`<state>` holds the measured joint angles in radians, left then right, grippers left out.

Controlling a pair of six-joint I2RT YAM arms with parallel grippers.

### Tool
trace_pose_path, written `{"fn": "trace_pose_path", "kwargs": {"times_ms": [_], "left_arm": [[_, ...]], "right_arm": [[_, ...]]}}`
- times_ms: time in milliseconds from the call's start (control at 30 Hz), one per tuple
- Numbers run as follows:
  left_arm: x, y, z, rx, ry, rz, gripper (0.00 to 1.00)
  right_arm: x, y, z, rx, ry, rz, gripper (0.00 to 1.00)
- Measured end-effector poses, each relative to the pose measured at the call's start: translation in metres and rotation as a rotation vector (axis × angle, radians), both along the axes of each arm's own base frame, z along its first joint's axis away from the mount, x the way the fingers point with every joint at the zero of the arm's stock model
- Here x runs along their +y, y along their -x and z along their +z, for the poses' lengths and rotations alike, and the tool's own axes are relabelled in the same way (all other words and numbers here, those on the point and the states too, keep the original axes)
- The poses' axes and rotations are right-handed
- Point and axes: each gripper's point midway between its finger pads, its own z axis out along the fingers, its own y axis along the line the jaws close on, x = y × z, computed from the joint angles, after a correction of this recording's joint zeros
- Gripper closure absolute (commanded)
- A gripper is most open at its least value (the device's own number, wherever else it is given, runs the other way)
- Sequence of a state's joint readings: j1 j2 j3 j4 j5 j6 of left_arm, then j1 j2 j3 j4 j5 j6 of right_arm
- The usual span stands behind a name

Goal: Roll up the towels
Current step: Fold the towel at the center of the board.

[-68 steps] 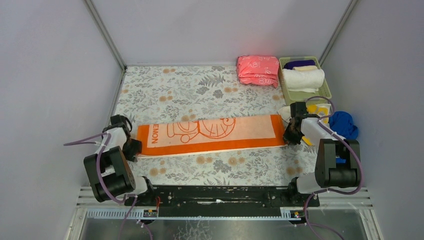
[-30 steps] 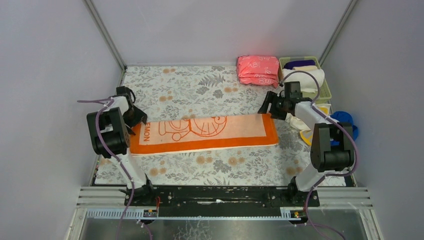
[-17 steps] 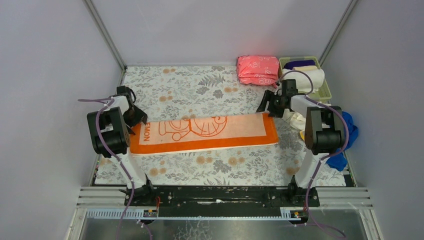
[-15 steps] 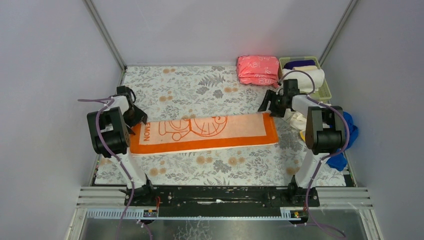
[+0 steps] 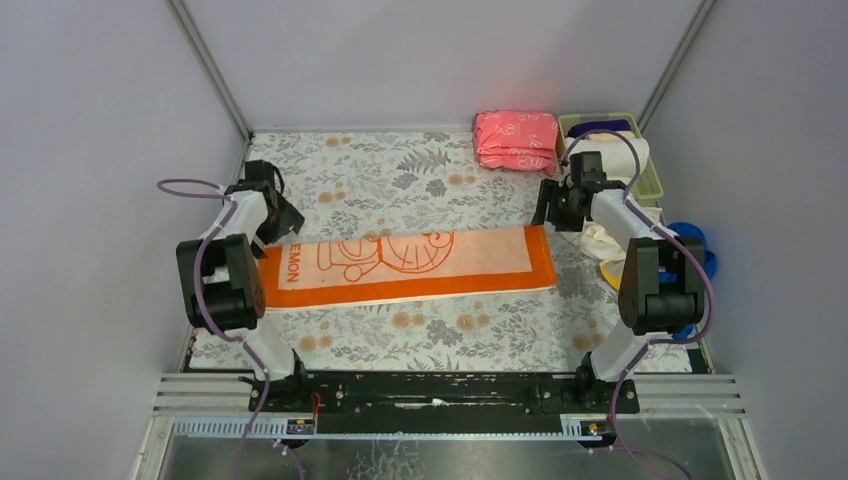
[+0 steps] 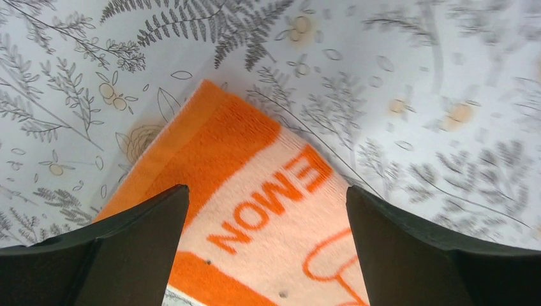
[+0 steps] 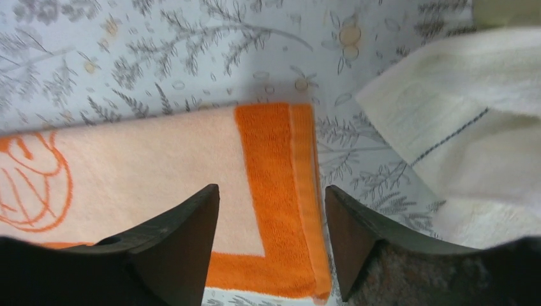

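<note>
An orange towel (image 5: 410,265) with a pale printed middle lies flat and stretched across the table. My left gripper (image 5: 283,220) hovers over its far left corner. In the left wrist view that gripper (image 6: 265,189) stands open, with the lettered end of the orange towel (image 6: 255,191) below and nothing held. My right gripper (image 5: 553,207) hangs above the far right corner. There the gripper (image 7: 271,189) is open over the orange border (image 7: 274,191). A cream towel (image 7: 459,121) lies just right of it. A blue towel (image 5: 692,243) and a yellow one (image 5: 610,272) sit behind the right arm.
A folded pink stack (image 5: 516,140) lies at the back. Beside it a green tray (image 5: 652,182) holds a rolled white towel (image 5: 628,152) and a dark one. Grey walls close in on both sides of the floral table (image 5: 380,170).
Both arms carried the orange towel away from the near edge and laid it down. In the last second both grippers drew back slightly from its far corners; the left jaws widened.
</note>
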<state>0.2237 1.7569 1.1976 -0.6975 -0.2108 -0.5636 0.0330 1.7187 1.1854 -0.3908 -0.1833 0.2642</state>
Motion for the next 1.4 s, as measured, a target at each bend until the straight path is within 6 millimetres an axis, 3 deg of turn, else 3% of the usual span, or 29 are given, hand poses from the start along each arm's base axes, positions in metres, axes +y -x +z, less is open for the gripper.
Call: {"fn": "trace_pose_path", "kwargs": {"times_ms": [233,433,567,667,900,1033,1267,1400], "left_arm": [[-0.030,-0.007,0.066,-0.185,-0.081,-0.098,0.00],[-0.068,0.009,0.090,-0.256,-0.116,-0.237,0.00],[-0.081,0.021,0.101,-0.297,-0.137,-0.295,0.00],[-0.084,0.022,0.103,-0.303,-0.151,-0.314,0.00],[-0.085,0.025,0.092,-0.270,-0.155,-0.335,0.00],[-0.086,0.025,0.093,-0.270,-0.158,-0.342,0.00],[-0.087,0.025,0.094,-0.274,-0.160,-0.348,0.00],[-0.088,0.024,0.095,-0.277,-0.160,-0.350,0.00]], "right_arm": [[-0.007,0.046,-0.026,0.142,0.105,0.036,0.44],[-0.011,0.054,-0.037,0.184,0.148,0.066,0.48],[-0.012,0.058,-0.050,0.225,0.158,0.088,0.50],[-0.010,0.061,-0.061,0.257,0.165,0.110,0.50],[-0.006,0.059,-0.064,0.303,0.226,0.155,0.53],[-0.004,0.059,-0.066,0.331,0.231,0.160,0.64],[0.004,0.062,-0.068,0.361,0.200,0.159,0.98],[0.003,0.059,-0.066,0.374,0.211,0.143,1.00]]}}
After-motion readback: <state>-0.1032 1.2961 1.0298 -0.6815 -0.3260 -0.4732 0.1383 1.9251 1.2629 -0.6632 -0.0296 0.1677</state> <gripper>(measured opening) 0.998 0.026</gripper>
